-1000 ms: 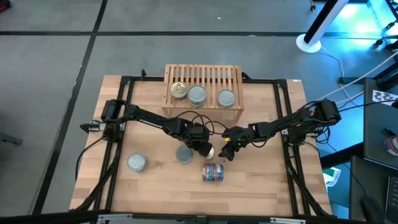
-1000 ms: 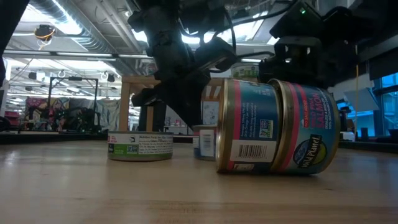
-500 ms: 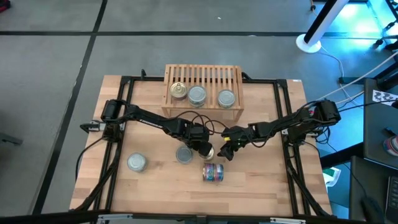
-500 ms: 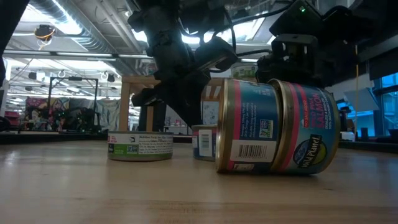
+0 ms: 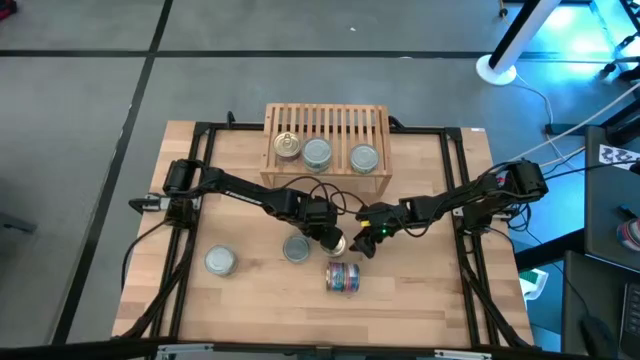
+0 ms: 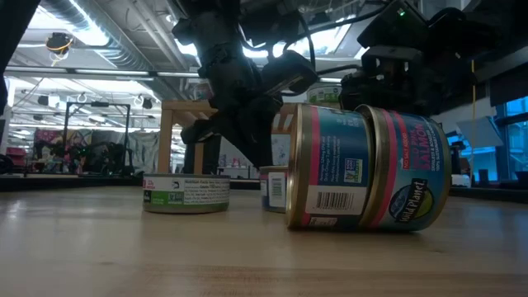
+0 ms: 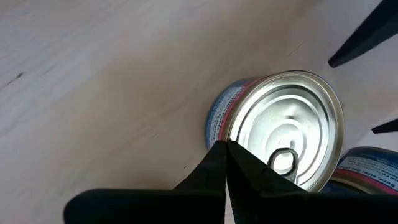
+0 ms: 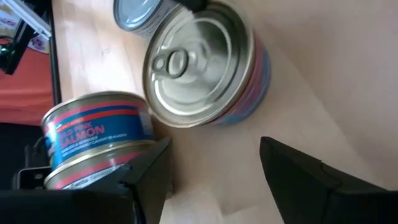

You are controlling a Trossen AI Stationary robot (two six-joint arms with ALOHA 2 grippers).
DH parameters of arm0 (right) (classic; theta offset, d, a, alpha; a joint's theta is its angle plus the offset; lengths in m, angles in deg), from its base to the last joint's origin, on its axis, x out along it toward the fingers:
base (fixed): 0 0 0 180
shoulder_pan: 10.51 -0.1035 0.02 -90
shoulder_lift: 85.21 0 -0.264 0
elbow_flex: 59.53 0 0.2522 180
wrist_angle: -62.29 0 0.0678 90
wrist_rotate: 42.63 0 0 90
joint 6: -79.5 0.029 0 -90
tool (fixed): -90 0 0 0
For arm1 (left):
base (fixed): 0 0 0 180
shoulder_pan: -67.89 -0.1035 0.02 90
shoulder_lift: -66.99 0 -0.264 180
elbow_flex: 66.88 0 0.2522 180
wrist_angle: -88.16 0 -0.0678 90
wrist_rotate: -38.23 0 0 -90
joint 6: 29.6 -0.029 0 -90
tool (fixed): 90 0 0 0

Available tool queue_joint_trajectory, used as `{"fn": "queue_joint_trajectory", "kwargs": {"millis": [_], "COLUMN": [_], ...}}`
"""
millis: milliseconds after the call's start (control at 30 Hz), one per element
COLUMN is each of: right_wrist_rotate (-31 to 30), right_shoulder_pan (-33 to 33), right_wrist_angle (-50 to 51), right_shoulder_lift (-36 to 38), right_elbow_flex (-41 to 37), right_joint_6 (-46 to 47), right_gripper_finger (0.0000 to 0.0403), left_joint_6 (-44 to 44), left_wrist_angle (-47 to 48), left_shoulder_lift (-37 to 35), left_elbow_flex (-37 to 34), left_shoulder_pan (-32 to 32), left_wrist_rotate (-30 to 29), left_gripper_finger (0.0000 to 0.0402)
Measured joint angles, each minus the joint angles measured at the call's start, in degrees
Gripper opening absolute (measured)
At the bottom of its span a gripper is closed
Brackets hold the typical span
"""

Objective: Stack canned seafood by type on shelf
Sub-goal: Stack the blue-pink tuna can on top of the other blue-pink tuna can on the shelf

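A blue-and-red tin (image 7: 273,130) with a silver pull-tab lid stands upright on the table (image 5: 420,300) between my two grippers. My left gripper (image 7: 225,146) is shut, its tips at that tin's rim. My right gripper (image 8: 214,165) stands open just short of the tin's other side (image 8: 199,62), with nothing between its fingers. Two more blue-red tins (image 6: 367,169) lie on their sides, end to end, nearer the front edge. The shelf (image 5: 325,125) at the back carries three tins on its slats. My left gripper sets its shut fingertips (image 7: 217,155) against the lid's rim (image 7: 233,134) on the side of the tin away from my right gripper. The fingers slant down from above. The tin stands flat on the table.
A flat grey tin (image 5: 296,248) sits beside the left gripper, and a silver-lidded tin (image 5: 220,261) stands farther toward the table's left. The black frame rails (image 5: 190,250) run along both sides of the table. People's things and lights fill the room behind.
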Motion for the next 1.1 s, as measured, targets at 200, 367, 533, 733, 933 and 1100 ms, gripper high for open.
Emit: {"fn": "queue_joint_trajectory", "kwargs": {"millis": [200, 367, 533, 733, 933, 1100], "right_wrist_rotate": [0.47, 2.63, 2.58, 3.09, 3.48, 4.62], "right_shoulder_pan": [0.00, 0.00, 0.00, 0.00, 0.00, 0.00], "right_wrist_angle": [0.04, 0.04, 0.02, 0.02, 0.04, 0.04], "right_shoulder_lift": [0.00, 0.00, 0.02, 0.02, 0.02, 0.02], "right_elbow_flex": [0.00, 0.00, 0.00, 0.00, 0.00, 0.00], "right_joint_6": [1.75, 2.07, 1.70, 0.02, -0.09, -0.11], "right_gripper_finger": [0.0244, 0.0244, 0.0244, 0.0244, 0.0244, 0.0244], "left_joint_6": [0.00, -0.02, -0.01, -0.02, -0.66, -1.29], "left_wrist_angle": [-0.12, -0.68, -0.35, -0.30, -0.30, -0.33], "left_shoulder_lift": [-0.04, -0.30, -0.66, -0.76, -0.85, -1.03], "left_elbow_flex": [-0.02, -0.07, -0.09, -0.09, -0.09, -0.09], "left_shoulder_pan": [0.00, 0.10, 0.11, 0.11, 0.08, 0.04], "left_wrist_rotate": [0.00, -0.11, -0.20, -0.15, -0.11, -0.07], "left_gripper_finger": [0.0000, 0.0000, 0.0000, 0.0000, 0.0000, 0.0000]}}
